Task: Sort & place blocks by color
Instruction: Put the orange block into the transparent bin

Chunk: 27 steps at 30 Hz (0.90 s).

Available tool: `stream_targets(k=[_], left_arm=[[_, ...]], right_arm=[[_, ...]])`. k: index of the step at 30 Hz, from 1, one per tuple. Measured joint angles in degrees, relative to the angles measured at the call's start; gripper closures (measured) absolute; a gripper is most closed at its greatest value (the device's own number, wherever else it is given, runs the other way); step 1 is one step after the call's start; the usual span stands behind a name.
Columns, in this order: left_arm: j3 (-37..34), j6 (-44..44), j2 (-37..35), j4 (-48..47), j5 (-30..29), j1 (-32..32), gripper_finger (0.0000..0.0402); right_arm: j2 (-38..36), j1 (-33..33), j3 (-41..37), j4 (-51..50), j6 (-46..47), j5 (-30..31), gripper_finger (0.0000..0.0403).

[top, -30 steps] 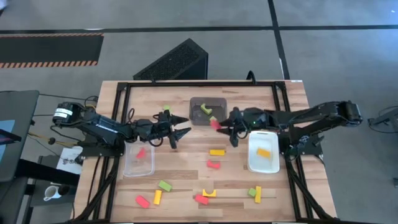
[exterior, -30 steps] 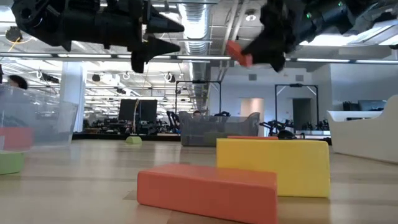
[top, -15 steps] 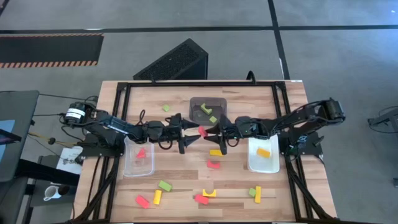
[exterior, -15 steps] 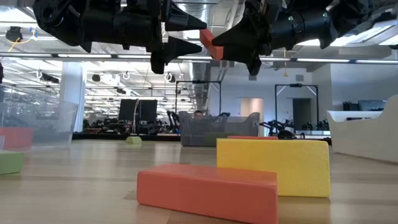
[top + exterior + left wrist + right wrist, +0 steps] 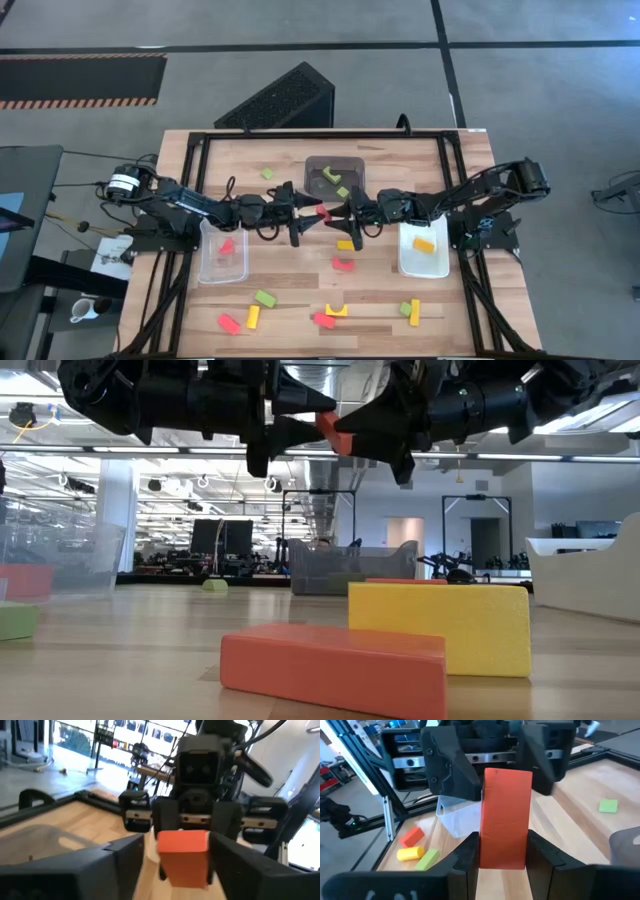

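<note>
Gripping a red block [image 5: 504, 817], right gripper [image 5: 338, 213] meets left gripper [image 5: 308, 209] mid-air above table [image 5: 460, 290]; left fingers open around block, contact unclear

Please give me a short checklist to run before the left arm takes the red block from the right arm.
1. Right gripper grips the red block: ok.
2. Left gripper has a finger on each side of the block: ok.
3. Left jaws clamped on the block: not ok, small gaps show.
4. Block is well above the table: ok.
5. Clear bin, which holds one red block, has room: ok.
</note>
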Motion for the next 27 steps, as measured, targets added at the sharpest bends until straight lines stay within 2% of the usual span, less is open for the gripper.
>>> stream_targets(k=[5,9,15,20,24,27], left_arm=[[0.00,1.18,-0.04,0.23,0.71,-0.09,0.0316],[0.00,2.09,-0.04,0.22,0.81,-0.04,0.0314],[0.00,3.15,-0.09,-1.69,0.63,-0.05,0.0314],[0.00,3.19,-5.55,-14.92,-2.15,0.03,0.0314],[0.00,1.95,-13.92,-29.12,-9.04,-1.75,0.0314],[0.02,-2.43,-20.10,-42.13,-14.36,-4.56,0.0314]], right_arm=[[0.00,0.05,0.00,-0.20,-0.42,-0.33,0.0267],[0.00,0.05,0.00,-0.28,0.63,-0.29,0.0246],[0.00,0.78,0.00,-1.93,2.62,0.00,0.0186],[-1.83,1.38,0.00,-8.17,2.66,-1.79,0.0154],[-4.90,2.15,-0.04,-15.64,2.62,-1.86,0.0154],[-7.15,2.82,0.00,-18.83,2.60,-1.44,0.0162]])
